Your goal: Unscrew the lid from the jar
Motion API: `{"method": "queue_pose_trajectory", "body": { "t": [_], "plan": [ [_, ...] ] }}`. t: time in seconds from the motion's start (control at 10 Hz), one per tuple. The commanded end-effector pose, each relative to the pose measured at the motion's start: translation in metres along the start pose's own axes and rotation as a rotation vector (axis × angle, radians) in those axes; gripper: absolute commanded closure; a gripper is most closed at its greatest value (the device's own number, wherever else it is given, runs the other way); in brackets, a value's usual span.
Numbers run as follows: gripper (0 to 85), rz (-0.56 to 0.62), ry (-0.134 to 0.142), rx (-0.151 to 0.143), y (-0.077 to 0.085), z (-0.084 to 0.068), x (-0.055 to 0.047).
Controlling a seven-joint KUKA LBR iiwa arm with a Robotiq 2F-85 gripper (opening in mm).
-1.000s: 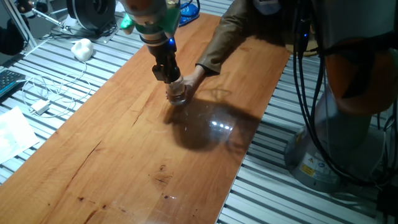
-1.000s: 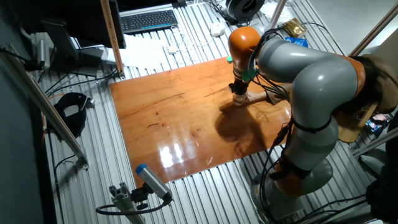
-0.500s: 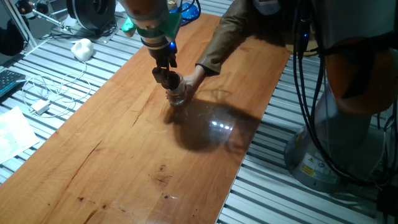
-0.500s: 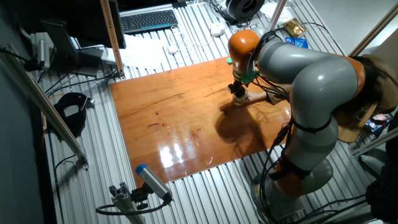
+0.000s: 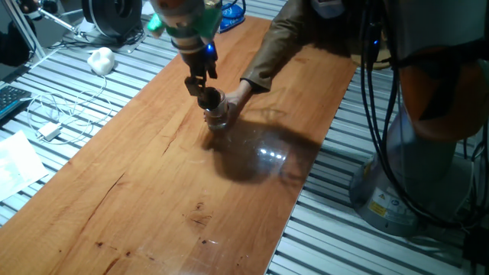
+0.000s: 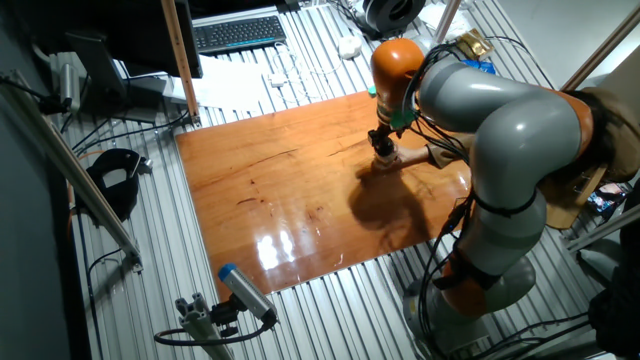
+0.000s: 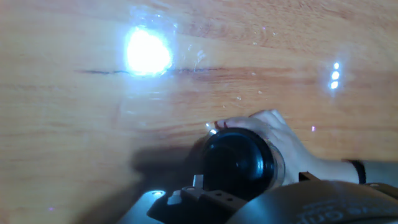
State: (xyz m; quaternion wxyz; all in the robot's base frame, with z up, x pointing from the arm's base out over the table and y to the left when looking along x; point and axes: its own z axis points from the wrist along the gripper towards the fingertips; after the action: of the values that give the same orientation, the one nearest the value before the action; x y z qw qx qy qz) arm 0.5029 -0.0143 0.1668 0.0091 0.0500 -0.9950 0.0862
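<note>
The small clear glass jar stands upright on the reddish-brown wooden tabletop, toward its far end and near the robot's base side. A person's bare hand, reaching in on a brown-sleeved arm from the right edge, cups the jar from behind; I judge this is there to stop the glass body turning while the cap is twisted, since the jar is too light to resist on its own.

The small black rounded lid sits at the mouth of the jar, and in the hand view it fills the space right under the wrist, with the person's fingertips wrapped around the glass beside it. The two-finger gripper hangs vertically over the jar so its axis lines up with the cap's, which suits a rotation about that axis. Its fingers are down at the level of the lid and look closed in around the knob, but none of the views shows contact clearly, so I cannot tell whether they truly grip it or whether the thread has released.
</note>
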Motion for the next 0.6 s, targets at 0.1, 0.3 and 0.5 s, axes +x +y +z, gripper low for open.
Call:
{"method": "queue_pose_trajectory", "body": {
  "t": [0.1, 0.3, 0.5],
  "plan": [
    [17.0, 0.058, 0.011, -0.028, -0.003, -0.018, 0.007],
    [34.0, 0.067, 0.021, -0.009, -0.008, -0.04, 0.019],
    [51.0, 0.079, 0.055, -0.048, -0.018, -0.061, 0.026]
  ]
}}
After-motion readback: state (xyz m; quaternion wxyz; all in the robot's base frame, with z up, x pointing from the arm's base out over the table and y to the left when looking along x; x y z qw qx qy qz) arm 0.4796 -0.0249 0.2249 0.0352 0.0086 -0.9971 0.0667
